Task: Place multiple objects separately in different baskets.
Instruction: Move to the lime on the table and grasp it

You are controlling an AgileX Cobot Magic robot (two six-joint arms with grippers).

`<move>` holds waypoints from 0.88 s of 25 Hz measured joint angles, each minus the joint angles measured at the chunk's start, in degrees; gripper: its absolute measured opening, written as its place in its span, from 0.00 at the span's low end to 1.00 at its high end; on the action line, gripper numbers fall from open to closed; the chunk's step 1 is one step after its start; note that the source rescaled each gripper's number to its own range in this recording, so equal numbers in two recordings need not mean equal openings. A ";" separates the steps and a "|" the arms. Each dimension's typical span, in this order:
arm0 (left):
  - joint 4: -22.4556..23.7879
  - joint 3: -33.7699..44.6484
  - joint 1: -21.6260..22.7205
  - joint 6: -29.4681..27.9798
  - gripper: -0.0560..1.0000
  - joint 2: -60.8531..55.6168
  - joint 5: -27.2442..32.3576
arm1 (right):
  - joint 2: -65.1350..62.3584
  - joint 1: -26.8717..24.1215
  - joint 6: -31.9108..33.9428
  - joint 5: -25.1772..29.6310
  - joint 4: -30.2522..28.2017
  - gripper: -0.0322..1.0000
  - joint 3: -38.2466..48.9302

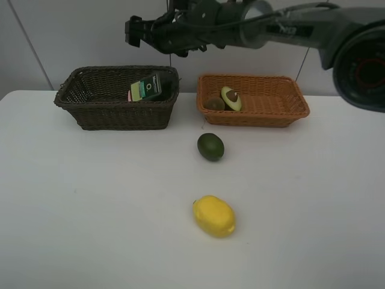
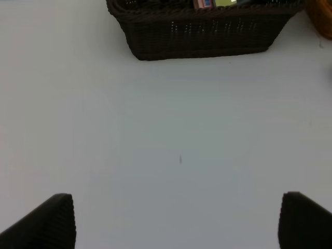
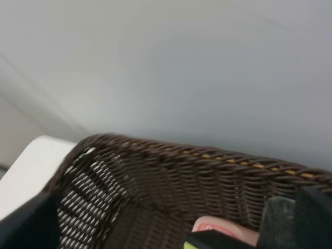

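Observation:
The dark basket (image 1: pixel 114 99) holds a dark slab (image 1: pixel 147 88) with a green and yellow label, leaning over a pink bottle (image 3: pixel 223 231). The orange-tan basket (image 1: pixel 264 102) holds the kiwi (image 1: pixel 215 104) and the halved avocado (image 1: pixel 231 98). The lime (image 1: pixel 210 147) and the lemon (image 1: pixel 213 216) lie on the white table. My right gripper (image 1: pixel 133 30) is open and empty above the dark basket's right side. My left gripper (image 2: pixel 176 223) is open and empty over bare table in front of the dark basket (image 2: pixel 202 31). The white bottle and the pump bottle are out of view.
The right arm (image 1: pixel 271 27) reaches across the top, above both baskets. The two baskets stand side by side at the table's back, next to the wall. The orange-tan basket's corner (image 2: pixel 324 21) shows in the left wrist view.

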 joint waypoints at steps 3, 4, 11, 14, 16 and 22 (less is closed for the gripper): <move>0.00 0.00 0.00 0.00 1.00 0.00 0.00 | -7.61 -1.84 0.00 13.31 -6.23 0.98 -0.07; 0.00 0.00 0.00 0.00 1.00 0.00 0.00 | -10.15 -2.62 0.00 20.06 -8.36 0.98 -0.17; 0.00 0.00 0.00 0.00 1.00 0.00 0.00 | -16.76 -7.18 0.05 53.04 -17.39 0.98 -0.65; 0.00 0.00 0.00 0.00 1.00 0.00 0.00 | -16.76 -7.21 0.96 54.68 -19.45 0.98 0.73; 0.00 0.00 0.00 0.00 1.00 0.00 0.00 | -16.76 -7.00 1.29 54.68 -19.81 0.98 2.64; 0.00 0.00 0.00 0.00 1.00 0.00 0.00 | -16.76 -6.56 1.33 54.36 -20.42 0.98 13.57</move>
